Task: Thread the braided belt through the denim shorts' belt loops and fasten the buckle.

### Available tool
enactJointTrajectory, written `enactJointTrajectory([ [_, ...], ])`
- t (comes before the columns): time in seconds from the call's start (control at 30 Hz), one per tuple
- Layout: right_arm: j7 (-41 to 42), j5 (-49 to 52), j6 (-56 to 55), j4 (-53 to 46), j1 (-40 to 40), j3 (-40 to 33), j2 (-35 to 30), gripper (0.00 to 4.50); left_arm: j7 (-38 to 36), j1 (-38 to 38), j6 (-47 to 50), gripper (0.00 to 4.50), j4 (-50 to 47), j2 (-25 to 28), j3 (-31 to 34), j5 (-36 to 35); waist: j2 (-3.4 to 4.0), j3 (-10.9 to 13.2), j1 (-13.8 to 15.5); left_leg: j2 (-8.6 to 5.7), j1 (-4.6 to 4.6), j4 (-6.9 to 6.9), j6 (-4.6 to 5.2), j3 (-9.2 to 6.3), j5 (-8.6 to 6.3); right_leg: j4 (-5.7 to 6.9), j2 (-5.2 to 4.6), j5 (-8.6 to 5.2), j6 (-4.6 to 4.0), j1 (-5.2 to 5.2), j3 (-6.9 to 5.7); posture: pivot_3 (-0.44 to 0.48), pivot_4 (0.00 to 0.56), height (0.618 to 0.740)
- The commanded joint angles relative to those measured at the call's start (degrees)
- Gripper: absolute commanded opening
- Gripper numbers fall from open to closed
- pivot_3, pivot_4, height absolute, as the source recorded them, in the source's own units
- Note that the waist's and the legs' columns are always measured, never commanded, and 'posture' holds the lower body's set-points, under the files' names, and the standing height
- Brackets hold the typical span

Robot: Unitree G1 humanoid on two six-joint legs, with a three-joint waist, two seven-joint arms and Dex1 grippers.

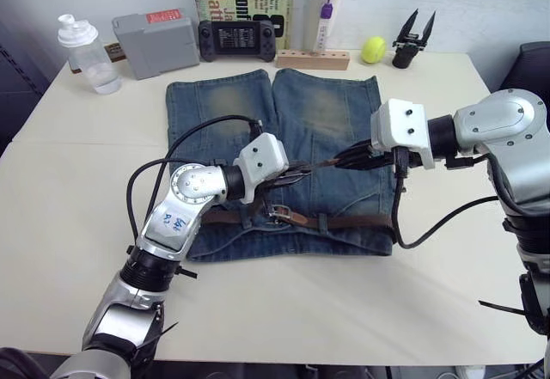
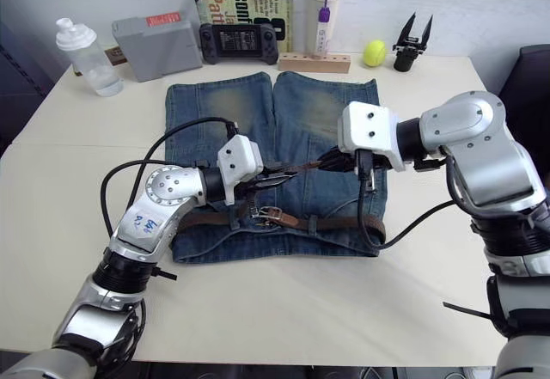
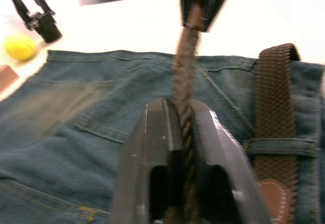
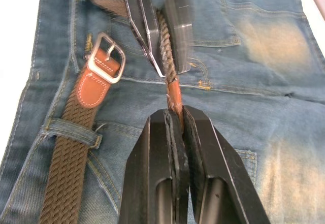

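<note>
The left gripper, its two black fingers pinched on the long brown woven braided belt, holds the strap's free end lifted above the middle of the faded blue denim shorts. At 3 o'clock from it, the right gripper is clamped on the smooth leather tip of that same end, so the short raised stretch runs taut between the two claws along a 9-to-3 line.

Threading looks largely done: the belt lies flat along the waistband at the near edge of the shorts, its long axis also 9 to 3, passing under at least two of the narrow denim belt loops. The small silver rectangular buckle rests on the denim just 6 o'clock of the left gripper, prong free. What remains, I judge, is feeding the tip, which points toward 3 o'clock, back through the buckle and fastening it.
</note>
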Motion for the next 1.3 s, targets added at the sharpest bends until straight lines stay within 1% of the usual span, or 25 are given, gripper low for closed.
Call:
enactJointTrajectory([
  [0.03, -4.0, 4.0, 8.5, -4.6, 1.4, -5.4, -0.1, 1.12, 0.2, -0.1, 5.9, 0.0, -1.5, 0.3, 4.4, -4.2, 0.0, 0.0, 0.0, 0.0, 0.0, 0.0, 0.0, -0.04, 0.0, -0.01, -0.01, 0.0, 0.0, 0.03, 0.01, 0.0, 0.15, 0.697],
  [0.1, -5.0, 5.7, 11.0, -7.6, 3.5, -7.4, -0.9, 2.02, 1.7, 0.1, 8.2, 0.0, 0.9, 1.5, 6.3, -3.8, 0.0, 0.0, 0.0, 0.0, 0.0, 0.01, 0.0, -0.15, 0.0, -0.02, 0.0, 0.0, 0.0, 0.12, 0.01, 0.0, 0.15, 0.697],
  [0.17, -7.0, 7.7, 13.4, -12.0, 7.1, -9.7, -0.8, 2.84, 3.2, -0.4, 10.6, 0.0, 4.2, 3.7, 7.4, -1.9, 0.0, 0.0, 0.0, -0.01, 0.02, 0.0, 0.0, -0.2, 0.0, -0.05, 0.0, 0.0, 0.0, 0.18, -0.01, 0.0, 0.15, 0.697],
  [0.23, -9.0, 8.5, 14.5, -16.4, 11.1, -10.1, -0.2, 3.54, 3.6, -1.1, 12.1, 0.0, 6.3, 5.3, 7.9, -1.2, 0.0, 0.0, 0.1, -0.01, 0.03, -0.02, 0.0, -0.24, 0.0, -0.07, 0.01, 0.0, 0.0, 0.21, -0.03, 0.0, 0.15, 0.697],
  [0.27, -10.7, 8.2, 14.2, -18.8, 13.6, -9.6, 0.8, 4.1, 3.4, -1.6, 12.6, 0.0, 7.2, 6.1, 8.1, -1.3, 0.0, 0.0, 0.0, 0.0, 0.04, -0.02, 0.0, -0.27, 0.0, -0.08, 0.02, 0.0, 0.0, 0.25, -0.07, 0.0, 0.15, 0.697],
  [0.3, -12.0, 8.1, 14.0, -20.4, 15.3, -9.2, 1.5, 4.46, 3.2, -1.9, 13.0, 0.0, 7.7, 6.6, 8.2, -1.4, 0.0, 0.0, 0.1, 0.0, 0.03, -0.02, 0.0, -0.27, 0.0, -0.07, 0.02, 0.0, 0.0, 0.24, -0.07, 0.0, 0.15, 0.697],
  [0.4, -17.9, 9.0, 17.7, -26.3, 21.6, -6.2, 5.9, 4.46, 1.5, -2.5, 12.0, 0.0, 9.6, 8.8, 7.9, -0.6, 0.0, 0.0, 0.2, -0.02, 0.02, -0.02, -0.02, -0.28, -0.01, -0.07, 0.01, 0.0, 0.0, 0.24, -0.07, 0.0, 0.15, 0.697],
  [0.5, -23.1, 4.4, 15.7, -29.2, 26.2, -0.6, 9.2, 4.46, -0.1, -2.5, 10.5, 0.0, 10.9, 10.5, 7.3, 0.3, -0.01, 0.0, 0.1, -0.03, 0.01, -0.04, -0.03, -0.28, -0.01, -0.06, 0.01, 0.0, 0.0, 0.21, -0.05, 0.0, 0.15, 0.697],
  [0.53, -25.7, 2.6, 14.9, -28.9, 26.9, 0.8, 10.9, 4.46, -0.5, -2.4, 10.2, 0.0, 11.0, 10.8, 7.2, 0.5, -0.01, 0.0, 0.1, -0.04, 0.02, -0.04, -0.03, -0.27, -0.01, -0.05, 0.01, 0.0, 0.0, 0.2, -0.05, 0.0, 0.15, 0.697],
  [0.63, -31.7, -7.7, 8.3, -25.3, 27.9, 6.8, 12.0, 4.46, -1.5, -1.9, 9.9, 0.0, 10.5, 11.2, 7.1, 0.5, -0.01, 0.0, 0.0, -0.05, 0.03, -0.03, -0.05, -0.2, -0.01, -0.04, 0.02, 0.0, 0.0, 0.13, -0.03, 0.0, 0.15, 0.697],
  [0.73, -36.5, -11.3, 7.1, -23.0, 28.2, 7.3, 14.4, 4.46, -2.3, -1.3, 9.7, 0.0, 9.6, 11.8, 7.0, 0.8, -0.03, 0.0, 0.0, -0.06, 0.02, -0.05, -0.06, -0.14, -0.01, -0.02, 0.03, 0.0, 0.0, 0.06, -0.01, 0.0, 0.15, 0.697],
  [0.8, -38.3, -11.9, 7.6, -22.4, 28.2, 6.5, 16.1, 4.46, -2.6, -1.0, 9.6, 0.0, 9.2, 12.1, 6.9, 1.0, -0.02, 0.0, 0.0, -0.04, 0.01, -0.06, -0.07, -0.11, 0.0, 0.01, 0.06, 0.0, 0.0, 0.03, 0.0, 0.0, 0.15, 0.697],
  [1.0, -38.7, -13.9, 8.8, -22.2, 28.4, 8.6, 17.8, 4.46, -3.0, -1.9, 9.4, 0.0, 9.6, 13.2, 7.6, 1.3, -0.02, 0.0, 0.0, -0.04, 0.02, -0.07, -0.08, -0.09, 0.01, 0.02, 0.09, 0.0, 0.0, 0.02, 0.02, 0.0, 0.15, 0.697],
  [1.17, -39.0, -14.4, 9.5, -22.1, 29.1, 8.4, 19.3, 4.46, -3.7, -2.4, 8.5, 0.0, 10.0, 13.5, 8.0, 1.2, -0.02, 0.0, -0.1, -0.03, 0.02, -0.08, -0.08, -0.08, 0.0, 0.02, 0.08, -0.01, 0.0, 0.0, 0.03, 0.0, 0.15, 0.697],
  [1.2, -39.2, -14.1, 10.3, -22.2, 29.3, 8.1, 19.7, 3.96, -4.0, -2.4, 8.3, 0.0, 9.7, 13.5, 8.1, 1.0, -0.02, 0.0, -0.1, -0.03, 0.02, -0.08, -0.08, -0.08, 0.0, 0.02, 0.08, 0.0, 0.0, 0.0, 0.03, 0.0, 0.15, 0.697],
  [1.23, -39.4, -13.7, 11.4, -22.3, 29.6, 7.6, 20.3, 3.72, -4.3, -2.3, 8.1, 0.0, 9.4, 13.5, 8.2, 0.8, -0.02, 0.0, 0.0, -0.03, 0.02, -0.08, -0.08, -0.08, 0.0, 0.03, 0.08, 0.0, 0.0, 0.0, 0.03, 0.0, 0.15, 0.697],
  [1.27, -39.7, -13.1, 12.8, -22.4, 29.9, 7.0, 21.0, 3.36, -4.5, -2.3, 8.1, 0.0, 9.1, 13.5, 8.2, 0.6, -0.03, 0.0, 0.0, -0.03, 0.02, -0.08, -0.08, -0.08, 0.0, 0.03, 0.08, 0.0, 0.0, -0.01, 0.04, 0.0, 0.15, 0.697],
  [1.3, -40.0, -12.4, 14.4, -22.5, 30.2, 6.5, 21.7, 2.84, -4.8, -2.1, 7.9, 0.0, 8.7, 13.6, 8.2, 0.4, -0.03, 0.0, 0.0, -0.03, 0.02, -0.08, -0.08, -0.08, 0.0, 0.03, 0.08, -0.01, 0.0, 0.0, 0.04, 0.0, 0.15, 0.697],
])
